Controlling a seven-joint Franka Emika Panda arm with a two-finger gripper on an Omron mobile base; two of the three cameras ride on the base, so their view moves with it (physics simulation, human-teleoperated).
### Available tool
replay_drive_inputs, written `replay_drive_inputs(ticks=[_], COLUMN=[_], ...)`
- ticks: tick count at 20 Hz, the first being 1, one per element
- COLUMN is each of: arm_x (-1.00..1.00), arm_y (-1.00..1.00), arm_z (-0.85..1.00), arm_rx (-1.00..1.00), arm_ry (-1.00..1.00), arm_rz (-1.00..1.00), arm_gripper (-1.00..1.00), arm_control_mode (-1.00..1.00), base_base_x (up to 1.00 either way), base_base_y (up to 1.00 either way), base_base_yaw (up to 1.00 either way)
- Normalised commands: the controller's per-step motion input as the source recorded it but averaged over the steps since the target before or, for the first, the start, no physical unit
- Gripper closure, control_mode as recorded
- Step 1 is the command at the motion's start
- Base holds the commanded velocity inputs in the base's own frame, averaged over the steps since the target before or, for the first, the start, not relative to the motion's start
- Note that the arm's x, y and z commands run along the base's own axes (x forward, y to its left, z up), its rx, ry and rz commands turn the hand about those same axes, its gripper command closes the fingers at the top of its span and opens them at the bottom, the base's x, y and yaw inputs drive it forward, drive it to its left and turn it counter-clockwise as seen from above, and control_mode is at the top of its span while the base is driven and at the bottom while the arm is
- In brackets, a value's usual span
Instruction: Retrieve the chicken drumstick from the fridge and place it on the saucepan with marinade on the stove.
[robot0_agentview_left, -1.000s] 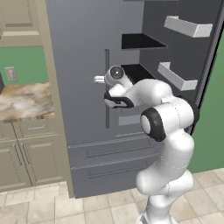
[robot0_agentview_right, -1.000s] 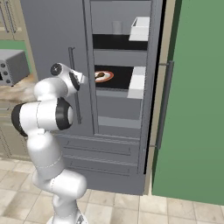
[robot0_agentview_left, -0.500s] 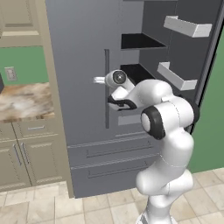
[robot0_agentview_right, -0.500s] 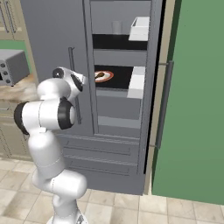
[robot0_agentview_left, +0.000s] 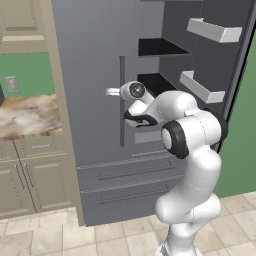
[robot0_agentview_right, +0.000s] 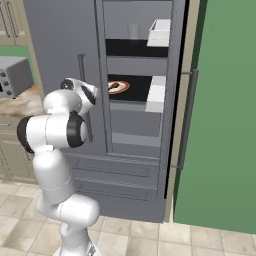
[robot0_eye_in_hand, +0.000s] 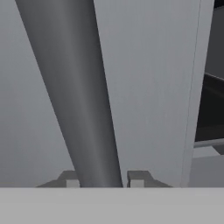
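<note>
Fridge (robot0_agentview_left: 95, 75) left door is closed; the gripper (robot0_eye_in_hand: 101, 181) pinches its bar handle (robot0_eye_in_hand: 74, 96). Pull along the hinge arc, so the grip does not slip.

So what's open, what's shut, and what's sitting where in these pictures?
Fridge: right door swung open, left door shut.
Left door's bar handle: upright, between the robot's fingers, one each side.
Chicken drumstick: lying on a plate on the middle shelf.
Plate: flat on that shelf.
Lower drawers: shut.
Door bins: on the open door; contents not visible.
</note>
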Motion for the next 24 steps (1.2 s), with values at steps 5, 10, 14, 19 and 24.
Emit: replay_drive_inputs(ticks=[5, 10, 14, 19, 24], arm_x=[-0.27, -0.59, -0.73, -0.80, -0.71], arm_y=[0.06, 0.03, 0.15, 0.24, 0.39], arm_z=[0.03, 0.16, 0.09, 0.11, 0.05], arm_rx=[0.00, 0.02, 0.04, 0.06, 0.08], arm_ry=[0.03, 0.11, 0.17, 0.21, 0.19], arm_rz=[0.00, 0.00, 0.00, 0.00, 0.00], arm_gripper=[1.00, 1.00, 1.00, 1.00, 1.00], arm_control_mode=[-1.00, -1.00, -1.00, -1.00, -1.00], base_base_x=[0.00, 0.00, 0.00, 0.00, 0.00], base_base_y=[0.00, 0.00, 0.00, 0.00, 0.00], base_base_yaw=[0.00, 0.00, 0.00, 0.00, 0.00])
